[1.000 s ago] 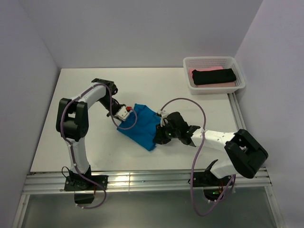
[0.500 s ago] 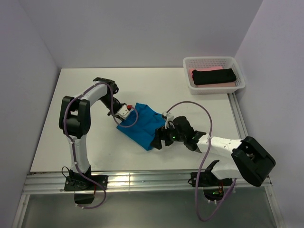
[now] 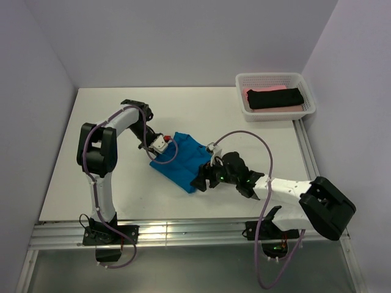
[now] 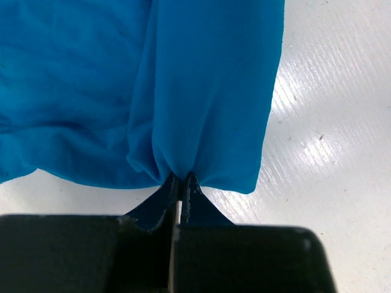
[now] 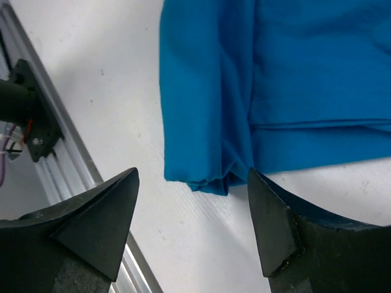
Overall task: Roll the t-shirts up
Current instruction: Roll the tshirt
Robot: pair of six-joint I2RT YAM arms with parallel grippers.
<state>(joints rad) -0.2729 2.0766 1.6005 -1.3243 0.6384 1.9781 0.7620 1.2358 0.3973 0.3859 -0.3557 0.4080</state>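
A robotics lab cell: plain pale walls (image 3: 183,43) enclose a white table (image 3: 183,104) on aluminium rails (image 3: 183,235).

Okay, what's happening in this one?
The two arms are working on a blue t-shirt lying folded on the table. The left gripper is shut on one edge of it; the right gripper is open at the shirt's near corner, holding nothing. A black shirt lies on a pink shirt in the basket at far right.
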